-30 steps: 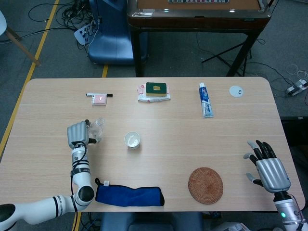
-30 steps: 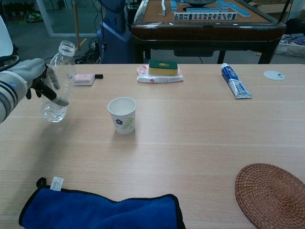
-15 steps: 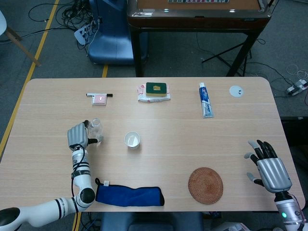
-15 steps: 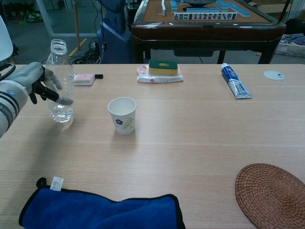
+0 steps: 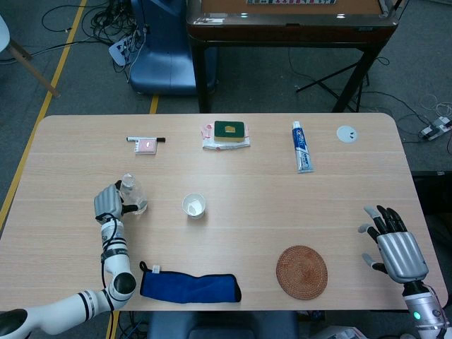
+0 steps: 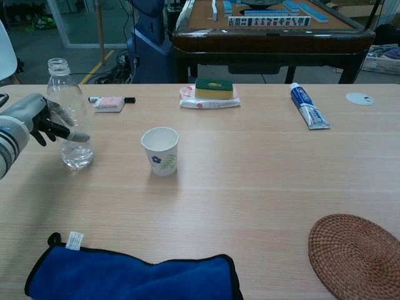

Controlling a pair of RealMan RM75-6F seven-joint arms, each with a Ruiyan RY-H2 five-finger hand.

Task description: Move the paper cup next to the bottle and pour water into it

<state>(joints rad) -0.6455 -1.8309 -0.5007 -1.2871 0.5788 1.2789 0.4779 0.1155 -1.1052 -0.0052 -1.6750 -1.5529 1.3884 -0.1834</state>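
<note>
Left hand (image 6: 28, 119) was wrapped round the middle of the clear bottle (image 6: 69, 119), which stood upright and uncapped on the table (image 6: 250, 169) at the near left, a little water in its base. Right hand (image 5: 395, 247) hovered at the near right edge, holding nothing, fingers spread apart.

Just right of the bottle stood the paper cup (image 6: 160, 150), apart from it, mouth up. Whether it already held water I couldn't tell from either view.

My worry was the bottle. It looked thin-walled and light, so a hard squeeze could buckle it, and a loose one could let it slip or turn in the hand as it tipped. With so little water inside, it would need a steep tilt, and the stream could overshoot the cup's small mouth. An empty paper cup would also topple at the lightest knock from the bottle neck.

Nothing stood between cup and bottle. A blue cloth (image 6: 131, 275) lay along the near edge, below both, and a woven coaster (image 6: 356, 253) sat at the near right. Along the far side were a pink eraser with a marker (image 6: 109, 102), a green sponge on a packet (image 6: 212, 89), a toothpaste tube (image 6: 309, 106) and a small white disc (image 6: 359, 98), all well apart from the pour.
</note>
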